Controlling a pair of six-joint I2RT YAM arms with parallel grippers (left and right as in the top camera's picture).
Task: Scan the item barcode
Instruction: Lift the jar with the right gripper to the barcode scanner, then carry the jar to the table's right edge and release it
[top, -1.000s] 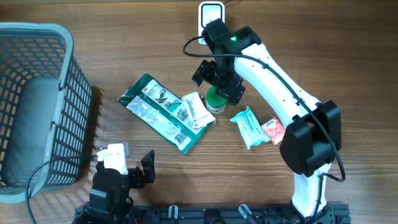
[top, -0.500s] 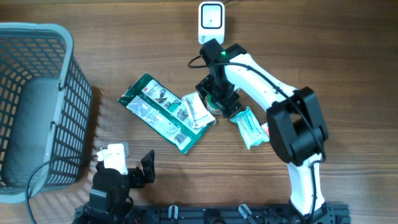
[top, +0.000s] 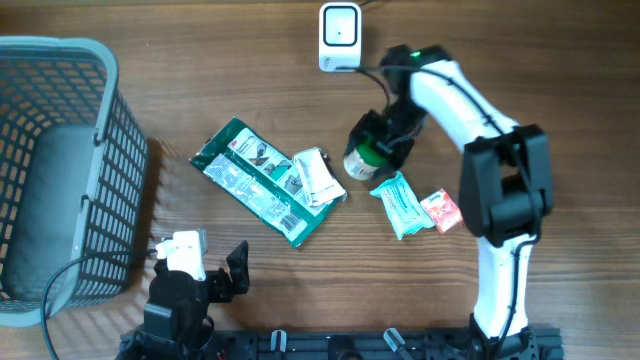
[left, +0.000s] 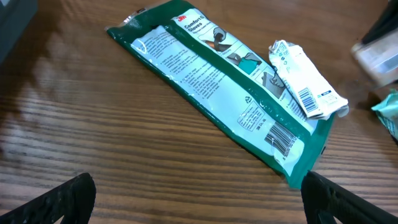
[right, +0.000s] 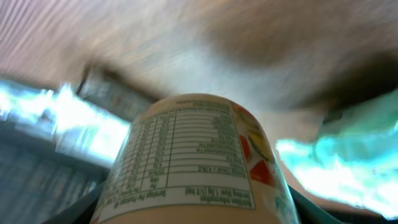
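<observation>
Right tool around tilted jar

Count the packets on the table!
4: a long green packet, a white packet overlapping its right end, a teal packet further right, a red packet beside it. None seems hidden.

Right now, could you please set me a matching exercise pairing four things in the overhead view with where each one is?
Things:
1. grey basket
2. white scanner
3. green-lidded jar
4. long green packet

Places:
A. in the right gripper
B. far left
C. top centre
D. middle, one end under a white sachet

Pairs: 1-B, 2-C, 3-A, 4-D
</observation>
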